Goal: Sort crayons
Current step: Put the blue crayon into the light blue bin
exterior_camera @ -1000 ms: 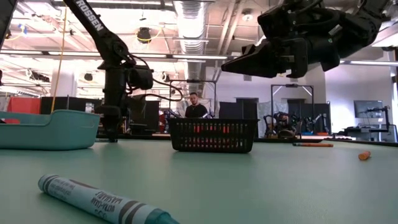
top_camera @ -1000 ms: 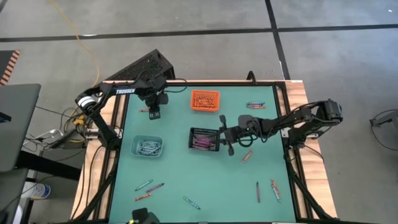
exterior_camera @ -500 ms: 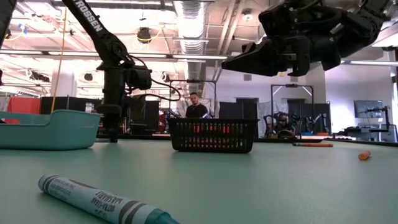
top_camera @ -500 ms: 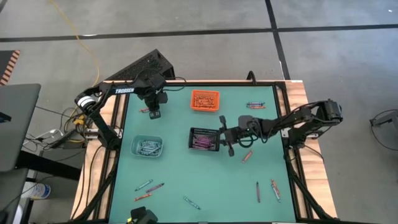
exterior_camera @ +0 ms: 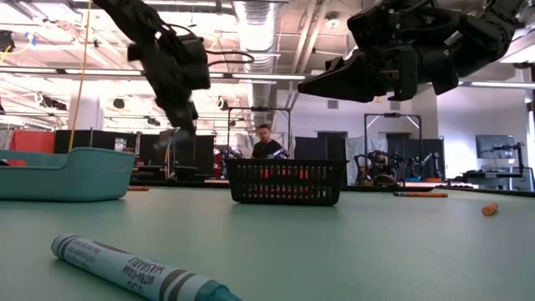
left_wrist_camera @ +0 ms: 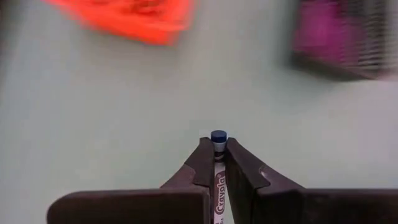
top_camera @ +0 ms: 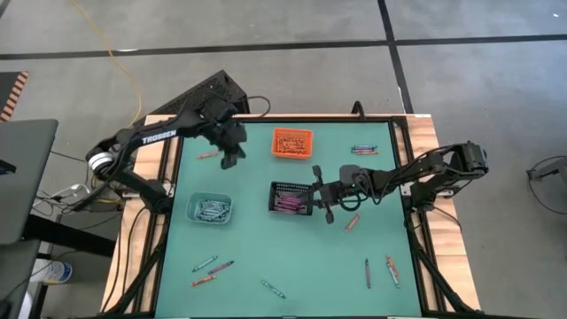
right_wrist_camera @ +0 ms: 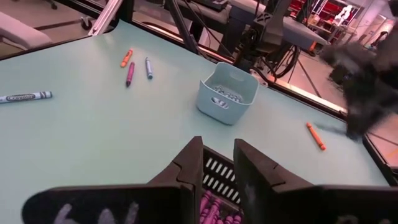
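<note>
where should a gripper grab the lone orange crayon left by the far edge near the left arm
Grip the orange crayon across its middle, coming straight down from above. It lies flat on the mat with open space around it, so the fingers should straddle its thin width, set crosswise to its length.

We are seeing even, bright light from ceiling strips in the low view, casting only soft shadows on the table (top_camera: 266,257). The left arm is smearing with motion blur there, and the left wrist view's orange bin (left_wrist_camera: 124,18) and black bin (left_wrist_camera: 348,37) are blurring too. The nearest crayon (exterior_camera: 142,272) is looking slightly soft.
</note>
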